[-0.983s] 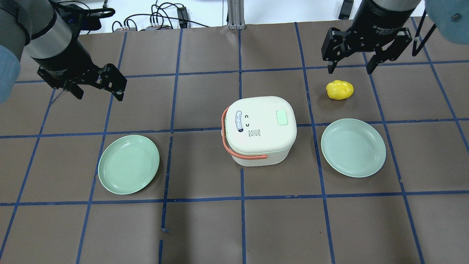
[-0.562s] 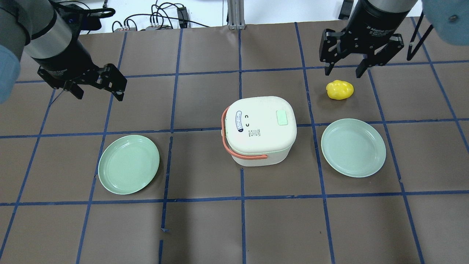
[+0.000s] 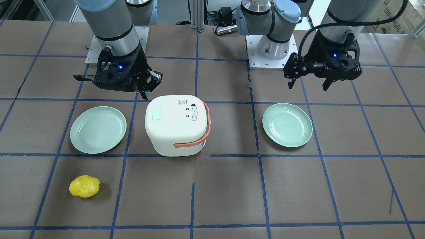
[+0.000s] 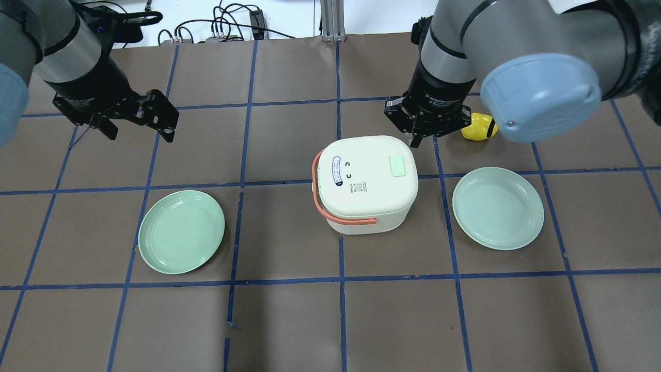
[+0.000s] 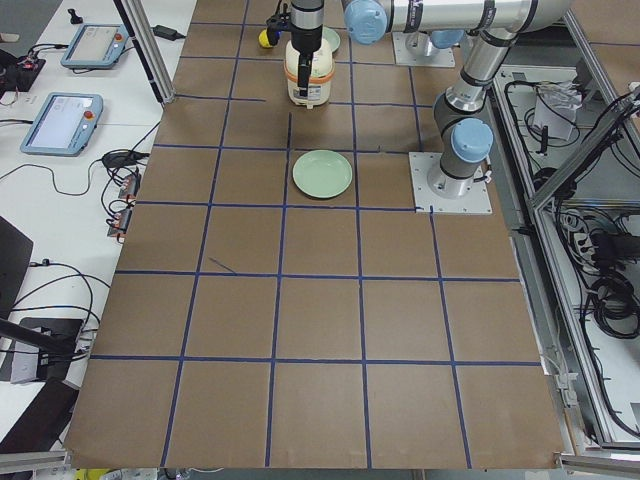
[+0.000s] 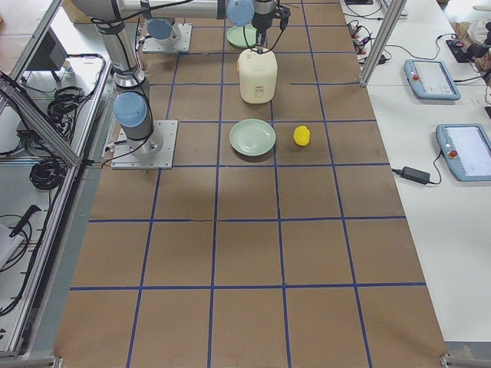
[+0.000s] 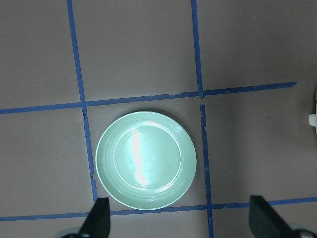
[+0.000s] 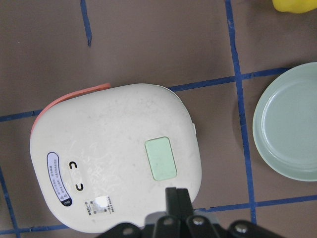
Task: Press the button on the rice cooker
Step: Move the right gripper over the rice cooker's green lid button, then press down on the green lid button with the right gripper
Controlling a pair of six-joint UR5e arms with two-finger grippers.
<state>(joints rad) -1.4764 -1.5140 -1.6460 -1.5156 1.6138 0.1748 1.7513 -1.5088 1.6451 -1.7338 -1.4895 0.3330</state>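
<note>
The cream rice cooker [image 4: 366, 181] with an orange handle stands mid-table, lid shut. Its pale green button [image 4: 399, 166] sits on the lid's right part, and also shows in the front view [image 3: 156, 114] and the right wrist view [image 8: 160, 158]. My right gripper [image 4: 414, 142] is shut and hangs above the cooker's far right corner, just beyond the button; its joined fingertips [image 8: 177, 197] show just short of the button. My left gripper [image 4: 140, 135] is open and empty, far to the left, above a green plate [image 7: 146, 159].
One green plate [image 4: 181, 231] lies left of the cooker, another [image 4: 498, 207] right of it. A yellow lumpy object [image 3: 84, 186] lies beyond the right plate, partly hidden by my right arm in the overhead view. Blue tape lines grid the brown table [image 4: 330, 320].
My right arm has swung from the far right corner leftward to the cooker's far right corner, and its gripper has gone from open to shut. The left arm has not moved.
</note>
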